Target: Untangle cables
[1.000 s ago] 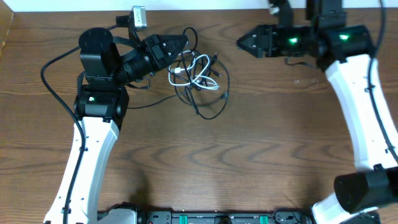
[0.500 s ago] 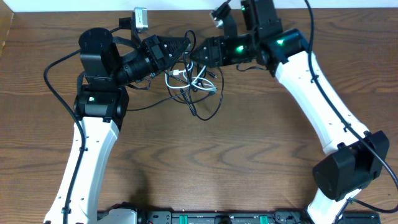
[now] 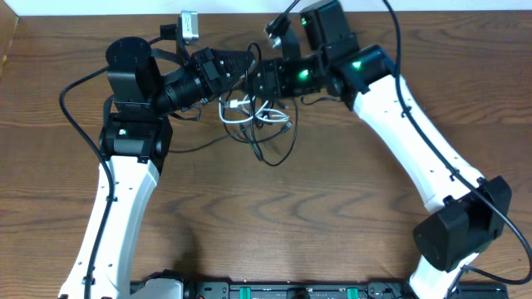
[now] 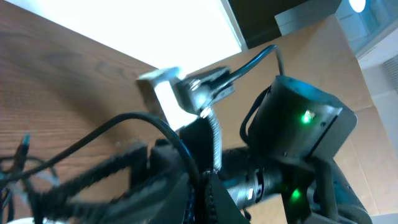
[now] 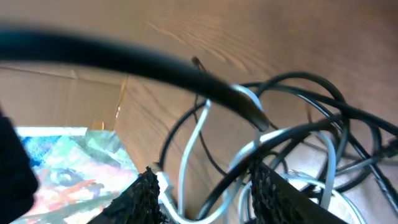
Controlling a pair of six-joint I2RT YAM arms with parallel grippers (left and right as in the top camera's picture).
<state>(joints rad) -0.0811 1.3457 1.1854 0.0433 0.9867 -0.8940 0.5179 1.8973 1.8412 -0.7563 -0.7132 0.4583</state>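
The cables [image 3: 268,118] hang in a tangle from my left gripper, above the back middle of the table: black loops around a shorter white cable [image 3: 238,110]. My left gripper [image 3: 246,61] is shut on a black cable [image 4: 140,121] that rises from the tangle into its closed jaws [image 4: 203,190]. My right gripper [image 3: 256,76] sits nose to nose with it at the tangle. It is open [image 5: 205,199], with the white cable [image 5: 191,144] and a black cable [image 5: 292,134] passing between its fingers [image 5: 146,194].
The right arm [image 4: 298,124] fills the left wrist view close ahead. The left arm's own thick black wire [image 3: 73,124] loops out to the left. The table's far edge [image 3: 249,13] runs just behind both grippers. Bare wood [image 3: 274,216] lies in front of the tangle.
The right arm has swung left from the far right to the tangle, and its jaws have narrowed. The tangle has shifted slightly left. The left arm has stayed put.
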